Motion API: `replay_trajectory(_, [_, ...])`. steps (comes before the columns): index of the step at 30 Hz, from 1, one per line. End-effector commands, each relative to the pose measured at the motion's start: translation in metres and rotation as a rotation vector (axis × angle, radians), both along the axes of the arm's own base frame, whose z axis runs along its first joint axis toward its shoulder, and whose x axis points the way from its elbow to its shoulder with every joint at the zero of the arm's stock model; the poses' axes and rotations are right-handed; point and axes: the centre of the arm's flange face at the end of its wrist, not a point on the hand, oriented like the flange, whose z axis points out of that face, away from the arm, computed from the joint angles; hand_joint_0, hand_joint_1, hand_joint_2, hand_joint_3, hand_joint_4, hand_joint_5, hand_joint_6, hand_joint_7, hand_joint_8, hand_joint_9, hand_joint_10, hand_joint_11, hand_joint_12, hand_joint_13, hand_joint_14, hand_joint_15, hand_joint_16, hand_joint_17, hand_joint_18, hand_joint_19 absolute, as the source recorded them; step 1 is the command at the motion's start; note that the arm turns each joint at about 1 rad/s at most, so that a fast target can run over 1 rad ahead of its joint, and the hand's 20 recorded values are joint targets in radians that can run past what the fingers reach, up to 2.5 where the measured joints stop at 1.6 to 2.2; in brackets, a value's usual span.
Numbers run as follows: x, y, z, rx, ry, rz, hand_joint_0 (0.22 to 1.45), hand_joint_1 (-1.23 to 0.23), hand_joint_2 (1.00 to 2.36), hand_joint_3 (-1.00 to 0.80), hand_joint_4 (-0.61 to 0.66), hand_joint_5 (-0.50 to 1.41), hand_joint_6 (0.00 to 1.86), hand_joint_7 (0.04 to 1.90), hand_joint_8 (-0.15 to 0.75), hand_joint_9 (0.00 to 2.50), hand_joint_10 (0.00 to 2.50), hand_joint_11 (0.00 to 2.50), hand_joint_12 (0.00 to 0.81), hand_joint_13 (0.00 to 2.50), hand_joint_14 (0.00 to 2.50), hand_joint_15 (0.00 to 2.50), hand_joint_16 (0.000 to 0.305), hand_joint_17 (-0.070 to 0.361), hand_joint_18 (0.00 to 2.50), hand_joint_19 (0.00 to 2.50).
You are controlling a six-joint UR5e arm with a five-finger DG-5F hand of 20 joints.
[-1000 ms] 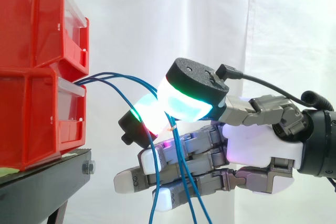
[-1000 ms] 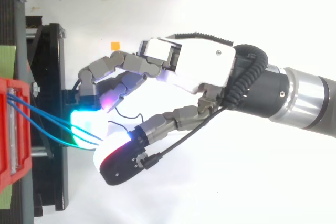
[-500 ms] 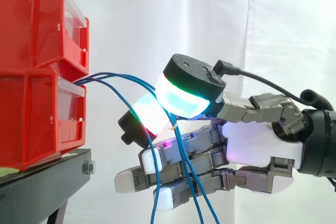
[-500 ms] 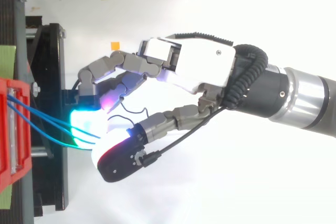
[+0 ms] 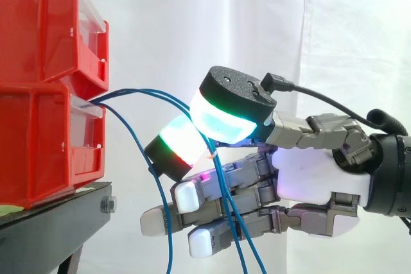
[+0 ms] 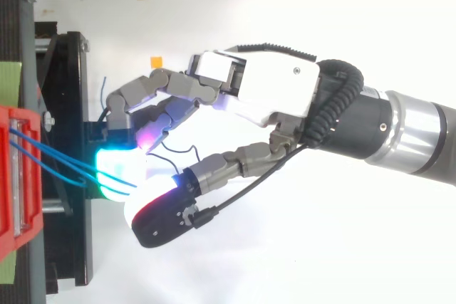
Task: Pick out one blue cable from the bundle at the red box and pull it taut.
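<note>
Glowing rubbery pads are capping my hand (image 5: 318, 181). They are thick rounded blocks with matte black backs: the thumb pad (image 5: 221, 123) is shining cyan-green, and the finger pad (image 5: 178, 147) facing it is shining green with a red edge. Hard white shells and grey metal links are forming the palm and the rest of the hand (image 6: 263, 97).

I am reaching in level, with the palm turned on its side and the thumb arching over the top. The remaining fingers (image 5: 212, 197) are stretching forward beneath it, nearly straight. The thumb pad and the facing finger pad are pressing together and clamping two thin, glossy blue cables (image 5: 168, 99) between them. Behind that pinch the same cables are trailing down across the front of my lower fingers and running on below them.

Ahead of the pinch the cables are arching a short way forward into the red bins (image 5: 45, 88), two smooth plastic boxes stacked just beyond my fingertips. A loose blue strand (image 5: 136, 134) is leaving the same bin and drooping in a free curve. It is crossing my lowest fingertips in the side view, and I cannot tell whether it is touching them.

Under the bins, below and ahead of my hand, a black stand (image 5: 58, 222) is carrying them. A white curtain (image 5: 257, 17) is hanging in soft folds behind my hand.
</note>
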Motion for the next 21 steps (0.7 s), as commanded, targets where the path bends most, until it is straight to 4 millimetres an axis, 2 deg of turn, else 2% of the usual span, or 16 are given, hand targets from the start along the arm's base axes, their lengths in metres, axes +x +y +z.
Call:
replay_trajectory(1, [-0.0001,0.0009,-0.0003,-0.001,0.001,0.004,0.57,-0.60,1.02,-0.32,0.11,-0.19,0.88,1.22,0.301,0.88,0.02,0.58,0.340,0.64,0.01,0.22,0.050,0.113,0.61,0.61])
replay_trajectory(6, [0.0001,-0.0002,0.0001,0.000,-0.003,0.002,0.57,-0.59,1.02,-0.31,0.11,-0.19,0.87,1.23,0.300,0.88,0.02,0.57,0.339,0.63,0.01,0.22,0.051,0.114,0.61,0.62])
replay_trajectory(11, [0.0006,0.0006,0.0011,0.001,-0.002,-0.001,0.57,-0.46,1.02,-0.31,0.12,-0.19,0.86,1.19,0.295,0.86,0.02,0.55,0.342,0.61,0.01,0.22,0.051,0.114,0.58,0.63])
replay_trajectory(21, [0.0019,-0.0002,0.0036,0.001,-0.005,-0.001,0.58,-0.46,1.02,-0.30,0.11,-0.19,0.86,1.21,0.297,0.84,0.02,0.53,0.340,0.61,0.01,0.22,0.050,0.113,0.57,0.62])
